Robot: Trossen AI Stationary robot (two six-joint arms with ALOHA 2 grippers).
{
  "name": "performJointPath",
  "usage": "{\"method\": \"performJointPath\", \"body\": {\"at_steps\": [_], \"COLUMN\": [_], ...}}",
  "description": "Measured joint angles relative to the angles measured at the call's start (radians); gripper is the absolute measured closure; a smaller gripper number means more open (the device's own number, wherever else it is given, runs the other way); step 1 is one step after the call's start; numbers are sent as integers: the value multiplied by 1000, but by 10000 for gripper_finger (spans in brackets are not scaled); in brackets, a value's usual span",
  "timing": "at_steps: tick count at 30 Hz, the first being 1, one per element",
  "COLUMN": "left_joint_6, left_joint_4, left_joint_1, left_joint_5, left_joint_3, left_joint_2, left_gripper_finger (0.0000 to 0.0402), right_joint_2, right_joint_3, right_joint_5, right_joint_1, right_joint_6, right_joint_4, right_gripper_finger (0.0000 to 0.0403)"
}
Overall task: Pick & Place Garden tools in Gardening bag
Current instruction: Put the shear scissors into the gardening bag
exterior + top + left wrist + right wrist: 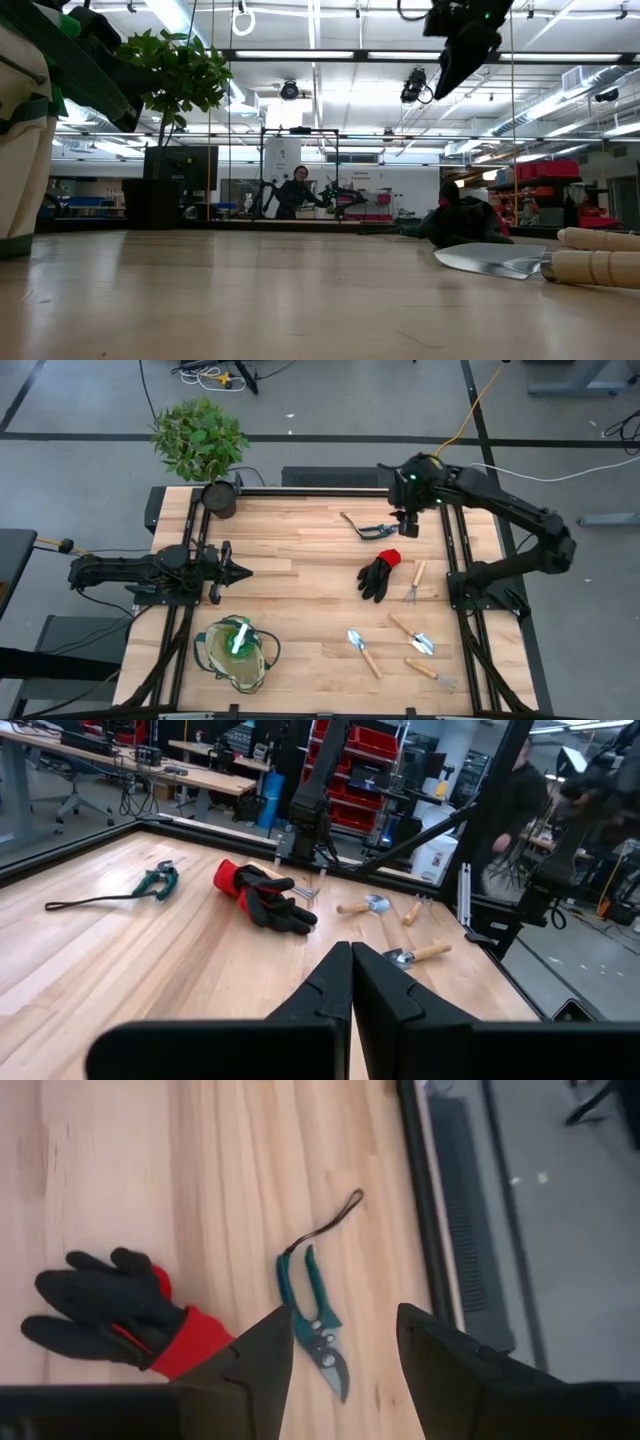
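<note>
The right gripper [340, 1370] is held above the pruning shears [318, 1320], with its jaws spread and nothing between them; in the right wrist view the shears are seen framed in the gap between the two dark fingers [255, 1360]. The shears lie flat on the bench [300, 560], just beyond the black glove with red cuff [380, 574] on its far side, with a thin dark cord trailing away from the handles. The step in hand is judged to be the pick of the shears. For a good pick, the jaws are best brought straight down over the pivot or the upper handles, where the tool is narrow and stiff, and lined up across the tool's length so that both handles are caught together. The red cuff lies close by, so the descent should be kept to the side of the shears away from the glove, or the fabric could be pinched as well. The cord should be left free of the fingers. The gardening bag [236, 652] stands well apart from the glove, at the near left corner of the bench, so a long carry across the bench will be needed once the shears are lifted. The trowels and one hand fork [412, 634] are scattered on the near side of the glove; the other hand fork lies beside it, to its right. The left gripper [236, 571] waits between the bag and the black pot [219, 499], its jaws pressed together and empty.
</note>
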Motion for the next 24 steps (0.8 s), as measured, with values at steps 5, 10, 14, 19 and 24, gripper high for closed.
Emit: {"method": "performJointPath", "body": {"at_steps": [5, 10, 14, 19, 24], "left_joint_6": [-25, -48, -48, -45, -44], "left_joint_4": [0, 0, 0, 0, 0], "left_joint_1": [0, 0, 0, 0, 0], "left_joint_5": [0, 0, 0, 0, 0], "left_joint_3": [0, 0, 0, 0, 0], "left_joint_2": [0, 0, 0, 0, 0], "left_gripper_finger": [388, 388, 388, 388, 388], "right_joint_2": [88, 165, 220, 282, 341], "right_joint_3": [0, 0, 0, 0, -13], "right_joint_5": [-16, -32, -96, -121, -140], "right_joint_1": [-35, -48, -57, -68, -72], "right_joint_6": [-41, -73, -81, -94, -110], "right_joint_4": [0, 10, 35, 67, 83], "right_gripper_finger": [223, 223, 223, 223, 223]}}
